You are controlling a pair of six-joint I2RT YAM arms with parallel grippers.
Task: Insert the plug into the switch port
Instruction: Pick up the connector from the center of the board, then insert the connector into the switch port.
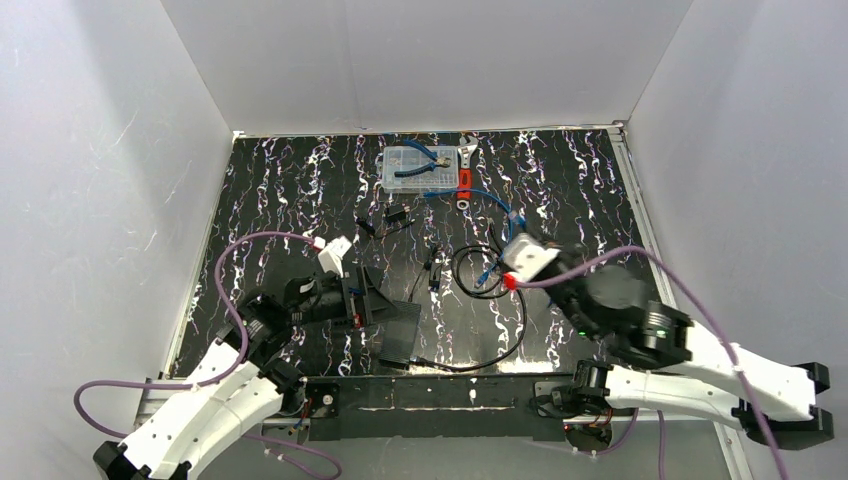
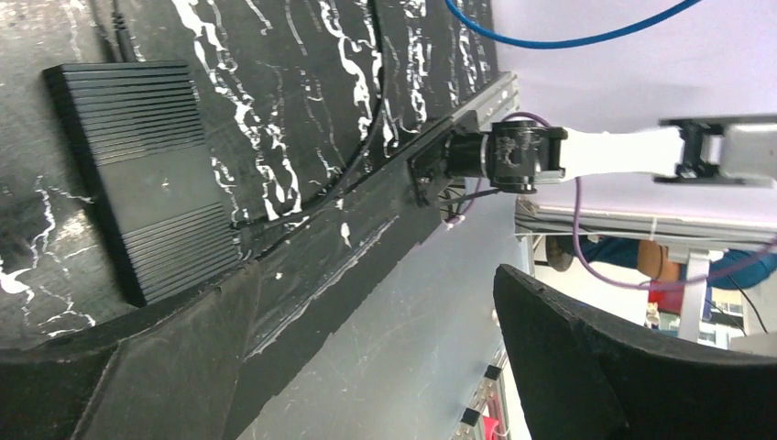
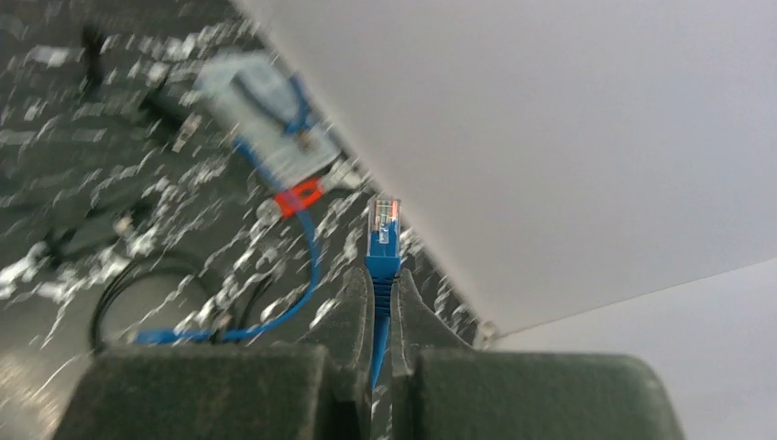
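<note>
Right gripper (image 3: 382, 286) has the plug (image 3: 383, 227): the 2 fingers are pinched tight on the blue boot just behind the clear connector. The tip sticks out past the fingertips, aimed off toward the back wall. The blue cable (image 3: 307, 275) trails down below the gripper.

Over on the other side, the switch (image 1: 400, 332) lies flat near the front edge, well apart from the plug. A black cable (image 1: 505, 340) loops across the tabletop between them. The left gripper (image 1: 362, 297) sits just beside the switch, jaws spread wide with nothing between them. Its wrist camera shows the ribbed top of the box, but I can't pick out the switch port itself from any of the 3 views.

So the plug is in hand and off the surface, and the insertion hasn't started; I'd call this the carry-and-align step. The next move calls for the right arm to swing the plug toward the near left. It then has to turn the connector to face whichever edge holds the port and square it up before pushing. That box looks light and may slide under a push, so the open left gripper is well placed to brace it. Watch the blue cable for drag, too.
</note>
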